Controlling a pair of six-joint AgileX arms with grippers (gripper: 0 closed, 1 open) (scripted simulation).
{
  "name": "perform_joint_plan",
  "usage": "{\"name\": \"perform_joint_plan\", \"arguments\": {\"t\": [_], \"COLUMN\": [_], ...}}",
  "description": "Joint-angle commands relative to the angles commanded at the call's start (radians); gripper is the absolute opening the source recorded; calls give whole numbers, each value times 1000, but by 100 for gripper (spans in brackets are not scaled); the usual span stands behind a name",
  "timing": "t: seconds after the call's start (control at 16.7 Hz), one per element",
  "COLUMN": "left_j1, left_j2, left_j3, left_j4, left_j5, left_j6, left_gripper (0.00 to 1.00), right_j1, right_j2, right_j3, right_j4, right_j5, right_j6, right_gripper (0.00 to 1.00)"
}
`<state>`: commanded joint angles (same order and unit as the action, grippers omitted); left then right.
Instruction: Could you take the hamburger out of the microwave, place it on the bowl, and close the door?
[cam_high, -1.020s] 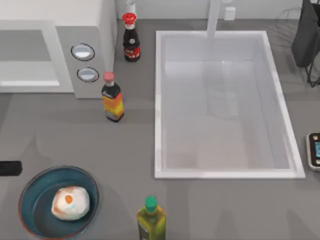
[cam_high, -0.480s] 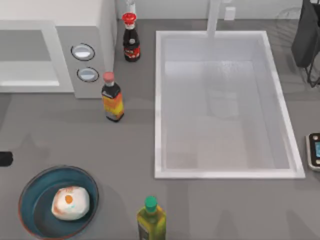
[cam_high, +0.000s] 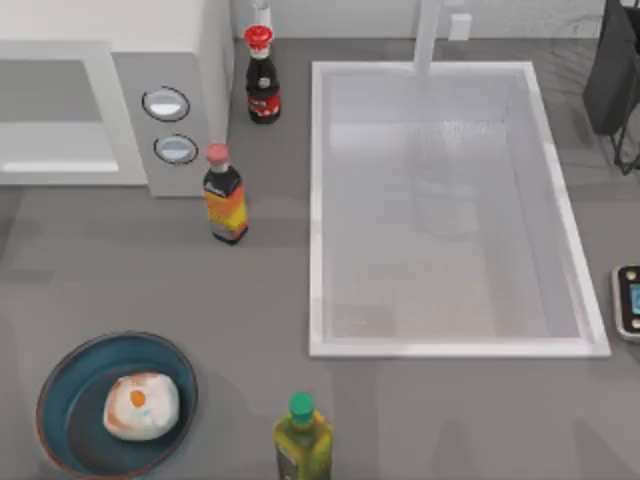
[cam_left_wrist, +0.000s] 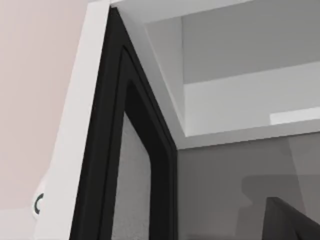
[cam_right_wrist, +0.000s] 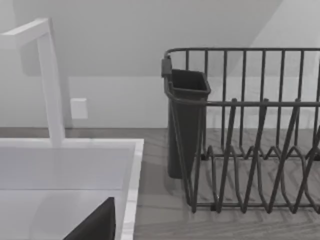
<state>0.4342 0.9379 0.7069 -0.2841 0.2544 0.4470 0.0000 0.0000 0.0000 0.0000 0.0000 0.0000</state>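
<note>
The hamburger (cam_high: 141, 405), a whitish lump with an orange spot, lies inside the teal bowl (cam_high: 62, 380) at the table's front left. The grey-white microwave (cam_high: 190, 70) stands at the back left, with its cavity (cam_high: 45, 105) showing beside the two silver knobs. In the left wrist view the door (cam_left_wrist: 127, 165) stands open, its black inner frame seen close and edge-on, with the cavity (cam_left_wrist: 240, 95) beyond. A dark part of my left gripper (cam_left_wrist: 292, 222) shows near that door. A dark part of my right gripper (cam_right_wrist: 95, 225) shows in front of the sink in the right wrist view, far from the bowl.
A red-capped dark bottle (cam_high: 262, 85) and an orange-labelled bottle (cam_high: 225, 200) stand right of the microwave. A green-capped bottle (cam_high: 302, 440) stands at the front. The white sink (cam_high: 318, 200) with its faucet (cam_high: 428, 35) takes the middle. A dark dish rack (cam_right_wrist: 250, 130) stands at the back right.
The dark tip of my left arm at the top view's left edge, above the bowl, has slid off to the left and out of the picture. The hamburger and bowl stay put.
</note>
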Motion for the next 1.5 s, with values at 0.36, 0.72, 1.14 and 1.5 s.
{"name": "perform_joint_plan", "arguments": {"t": [0.36,0.72,1.14,1.5], "left_j1": [382,603,614,618], "left_j2": [521,809,825,892], "left_j3": [436,678,687,540], "left_j4": [-297,-471,-477,-254], "left_j5": [258,409,415,418], "left_j6": [298,468,479,482], "left_gripper": [0,0,0,0], "right_j1": [0,0,0,0], "right_j2": [0,0,0,0], "right_j3": [0,0,0,0], "right_j4": [0,0,0,0], "right_j5": [0,0,0,0], "right_j6": [0,0,0,0], "right_gripper": [100,100,100,100]}}
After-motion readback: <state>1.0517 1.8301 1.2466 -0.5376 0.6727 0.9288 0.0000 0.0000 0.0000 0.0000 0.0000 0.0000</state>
